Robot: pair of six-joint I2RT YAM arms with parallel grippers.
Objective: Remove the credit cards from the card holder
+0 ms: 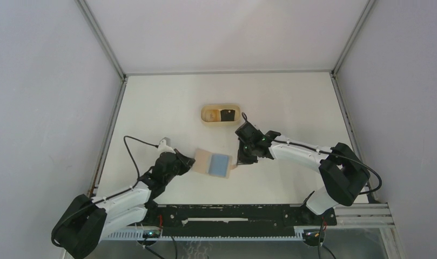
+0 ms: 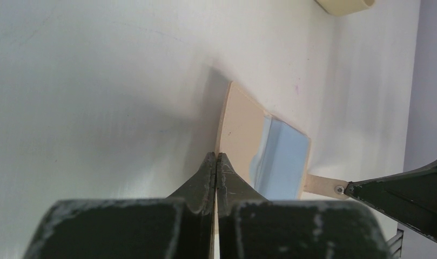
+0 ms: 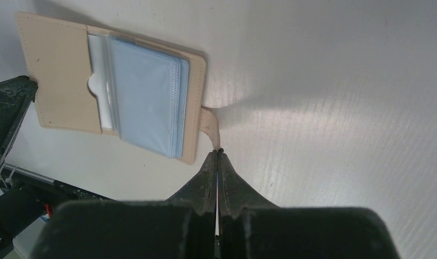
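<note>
The tan card holder (image 1: 201, 160) lies open on the table between the two arms. A stack of light blue plastic card (image 1: 220, 164) sleeves sits in its right half, seen closely in the right wrist view (image 3: 148, 102) and in the left wrist view (image 2: 283, 159). My left gripper (image 1: 192, 162) is shut on the card holder's (image 2: 240, 124) left edge. My right gripper (image 1: 239, 161) is shut on the tip of the thin closing strap (image 3: 209, 124) that sticks out of the card holder's (image 3: 56, 81) right side. A black credit card (image 1: 227, 115) lies in the tray behind.
An oval tan tray (image 1: 206, 114) stands at mid-table behind the card holder, its corner showing in the left wrist view (image 2: 345, 5). Grey walls enclose the table on three sides. The arms' base rail (image 1: 232, 213) runs along the near edge.
</note>
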